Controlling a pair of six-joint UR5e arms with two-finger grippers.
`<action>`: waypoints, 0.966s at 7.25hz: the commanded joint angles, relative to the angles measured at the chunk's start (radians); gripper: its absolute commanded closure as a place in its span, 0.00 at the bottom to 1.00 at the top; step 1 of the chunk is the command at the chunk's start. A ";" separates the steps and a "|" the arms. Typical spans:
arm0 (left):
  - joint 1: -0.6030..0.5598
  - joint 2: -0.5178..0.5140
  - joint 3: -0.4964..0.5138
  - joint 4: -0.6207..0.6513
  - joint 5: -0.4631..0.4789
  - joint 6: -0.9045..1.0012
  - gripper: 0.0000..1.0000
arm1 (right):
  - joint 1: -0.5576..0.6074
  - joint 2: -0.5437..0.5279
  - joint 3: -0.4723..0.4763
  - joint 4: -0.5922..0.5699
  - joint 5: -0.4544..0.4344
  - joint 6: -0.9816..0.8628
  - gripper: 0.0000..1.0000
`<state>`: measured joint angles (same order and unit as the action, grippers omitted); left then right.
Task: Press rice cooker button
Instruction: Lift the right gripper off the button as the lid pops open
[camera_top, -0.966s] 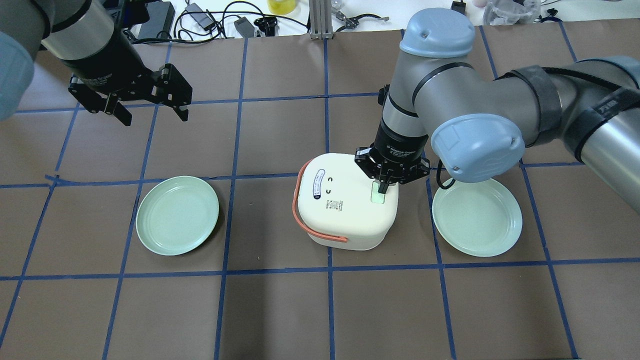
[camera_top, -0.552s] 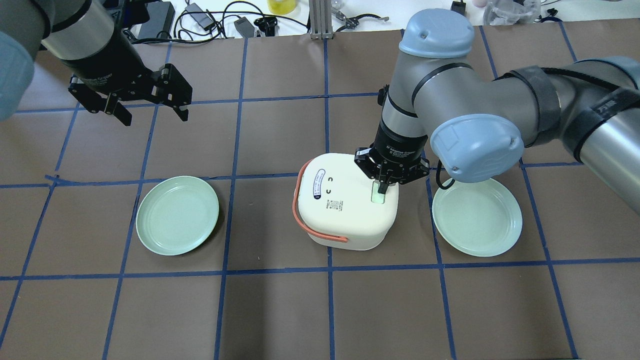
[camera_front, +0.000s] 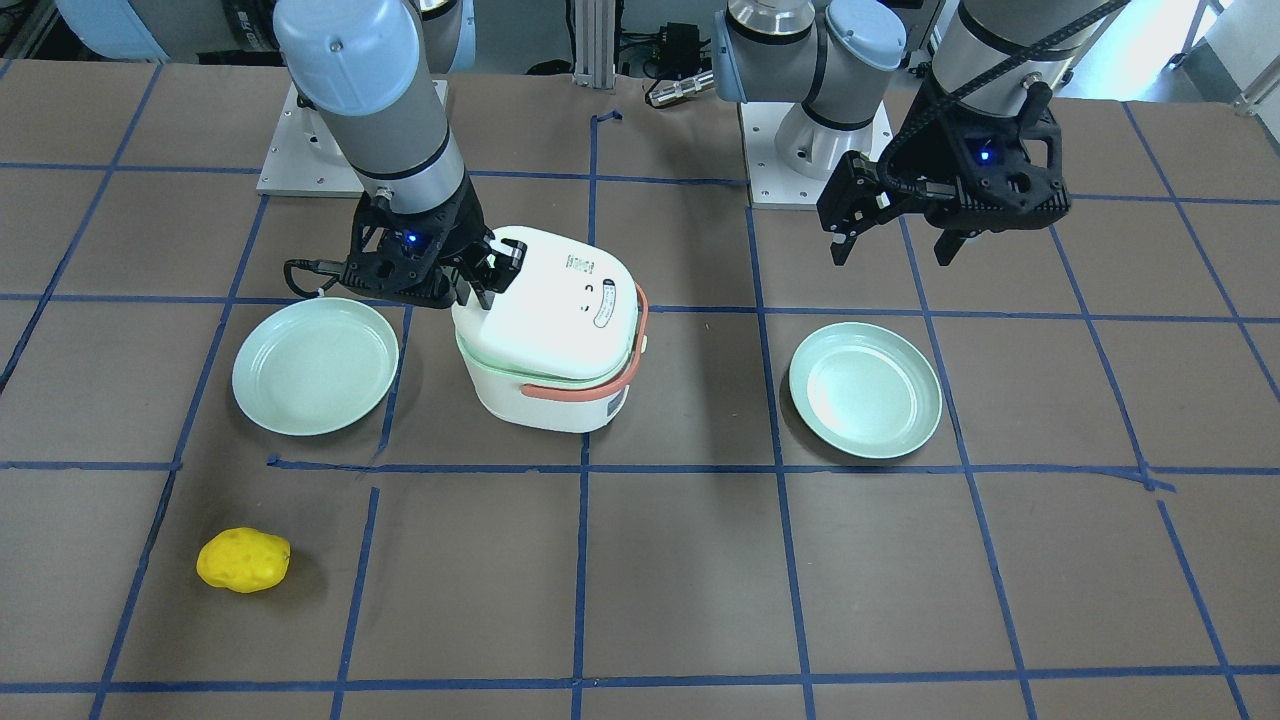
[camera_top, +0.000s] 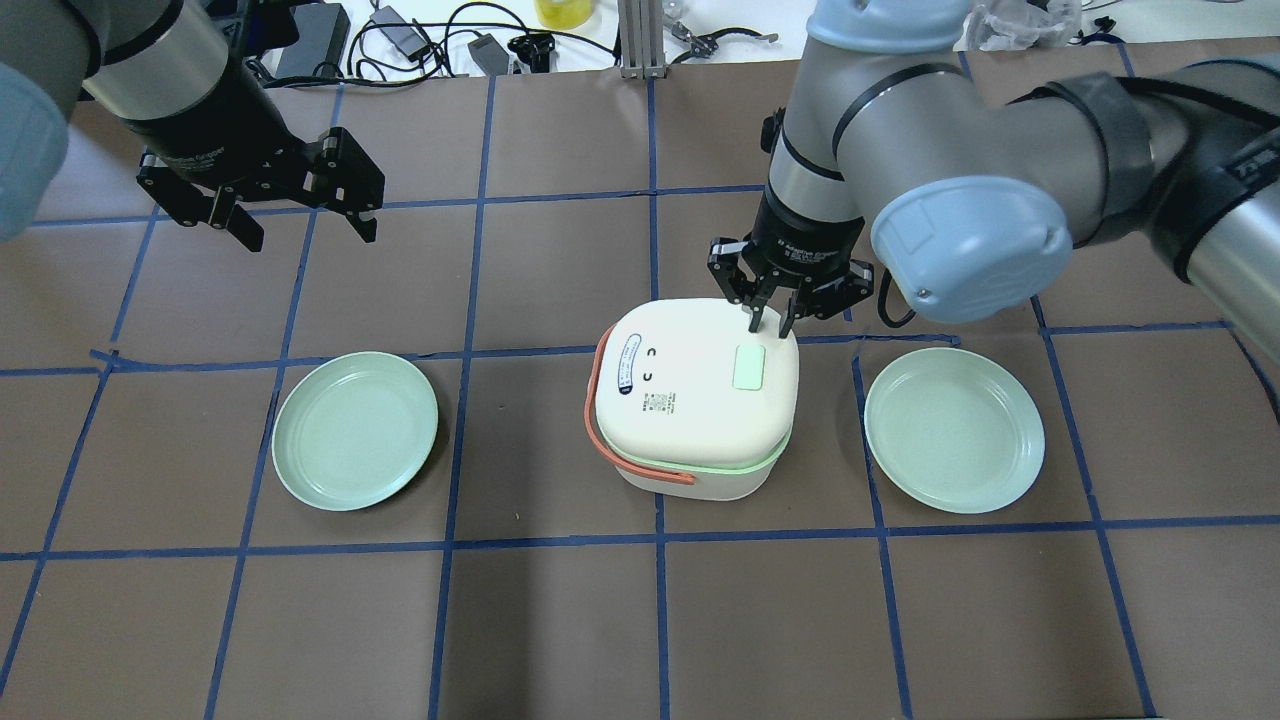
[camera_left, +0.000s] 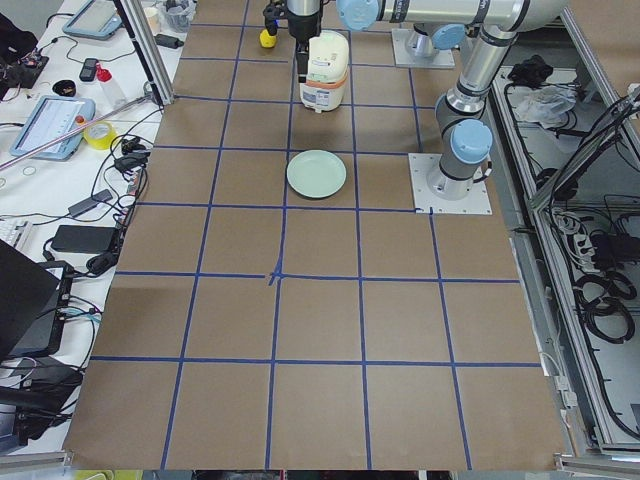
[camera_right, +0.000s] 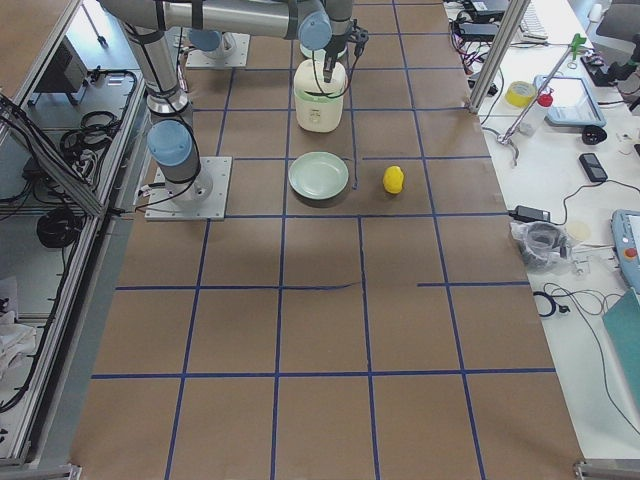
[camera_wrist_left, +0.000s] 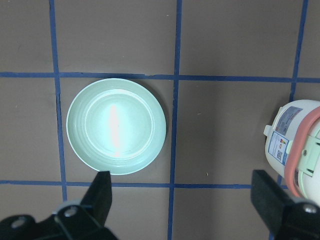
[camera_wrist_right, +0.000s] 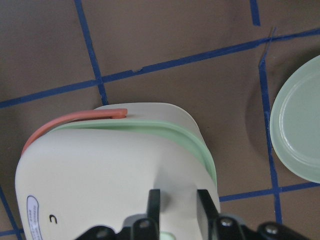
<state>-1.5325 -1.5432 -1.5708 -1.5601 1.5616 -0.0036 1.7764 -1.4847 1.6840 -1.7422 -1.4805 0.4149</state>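
Seen from overhead, rice cooker (camera_top: 690, 410) mid-table, green plate (camera_top: 355, 430) at its 9 o'clock, second green plate (camera_top: 953, 430) at 3 o'clock, right gripper (camera_top: 770, 325) and right arm (camera_top: 960, 240) crowding 12 to 2, bare mat (camera_top: 660, 620) open at 6 and 11.

Worktop (camera_top: 560, 640): brown, gridded with blue tape.
Pale green plate (camera_top: 355, 430): flat on worktop, robot's left half.
Second green plate (camera_top: 954, 430): flat on worktop, right half.
Yellow lump (camera_front: 243, 560): on worktop, right half, toward operators' edge.
Cables (camera_top: 430, 35): past worktop's far edge.
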 joint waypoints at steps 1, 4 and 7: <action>0.000 0.000 0.000 0.000 0.000 0.001 0.00 | -0.009 0.000 -0.069 0.009 -0.044 -0.002 0.00; 0.000 0.000 0.000 0.000 0.000 0.001 0.00 | -0.020 -0.006 -0.112 0.010 -0.107 -0.027 0.00; 0.000 0.000 0.000 0.000 0.000 -0.001 0.00 | -0.058 -0.015 -0.119 0.013 -0.121 -0.083 0.00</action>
<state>-1.5324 -1.5432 -1.5709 -1.5601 1.5616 -0.0034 1.7341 -1.4954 1.5670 -1.7321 -1.5982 0.3516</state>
